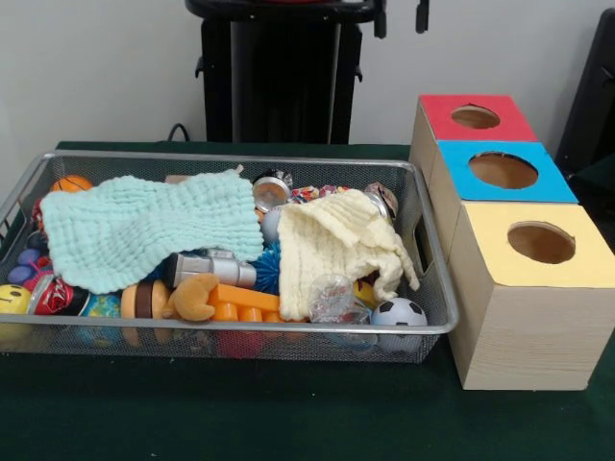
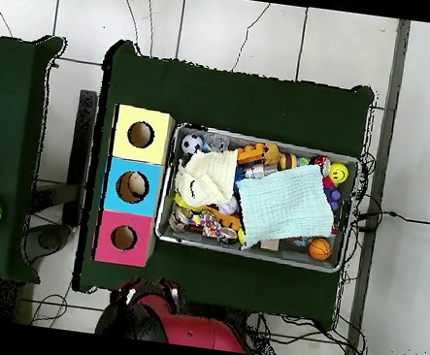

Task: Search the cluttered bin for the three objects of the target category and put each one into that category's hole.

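The wire mesh bin [image 1: 231, 328] holds a heap of toys under two cloths; it also shows in the overhead view [image 2: 253, 256]. One clear wrinkly plastic lump [image 1: 333, 298] lies at the bin's near edge beside a small soccer ball [image 1: 398, 312]; overhead it is next to that ball [image 2: 214, 144]. Other clear lumps are hidden. The blue-topped box's hole [image 1: 503, 170] is the middle of three; overhead something pale shows inside it [image 2: 134, 187]. My gripper [image 1: 402, 15] is drawn back at the top edge, far from the bin; it is open and empty.
A mint cloth [image 1: 144, 230] and a yellow cloth [image 1: 336, 245] cover much of the bin. Silver cans [image 1: 272, 189] lie at the back. The red-topped box [image 1: 475, 117] and the yellow-topped box [image 1: 540, 243] flank the blue one. My red arm [image 2: 175, 322] is folded over the base.
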You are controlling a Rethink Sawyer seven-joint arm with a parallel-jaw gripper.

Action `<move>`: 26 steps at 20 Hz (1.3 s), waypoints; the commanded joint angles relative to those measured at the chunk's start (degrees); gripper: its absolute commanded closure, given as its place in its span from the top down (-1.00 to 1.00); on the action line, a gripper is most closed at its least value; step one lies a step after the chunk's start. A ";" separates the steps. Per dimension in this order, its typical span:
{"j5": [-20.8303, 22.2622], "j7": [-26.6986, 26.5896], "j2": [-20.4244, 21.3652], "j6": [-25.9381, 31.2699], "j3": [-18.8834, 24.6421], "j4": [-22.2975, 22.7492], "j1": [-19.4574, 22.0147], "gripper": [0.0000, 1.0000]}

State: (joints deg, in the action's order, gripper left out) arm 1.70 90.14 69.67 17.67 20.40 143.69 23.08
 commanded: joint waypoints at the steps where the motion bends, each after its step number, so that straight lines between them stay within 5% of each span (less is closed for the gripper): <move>1: 3.69 8.52 -8.82 5.24 -5.36 -18.76 -2.37 1.00; 11: 4.85 5.10 -20.13 1.82 -8.10 -31.46 -5.23 1.00; 20: 4.29 0.74 -33.05 -4.64 0.25 -37.60 1.14 1.00; 26: 5.89 1.22 -38.63 -5.95 -1.15 -44.42 -1.12 1.00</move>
State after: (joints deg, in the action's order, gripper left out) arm 4.23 90.14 39.14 14.70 16.20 110.21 22.44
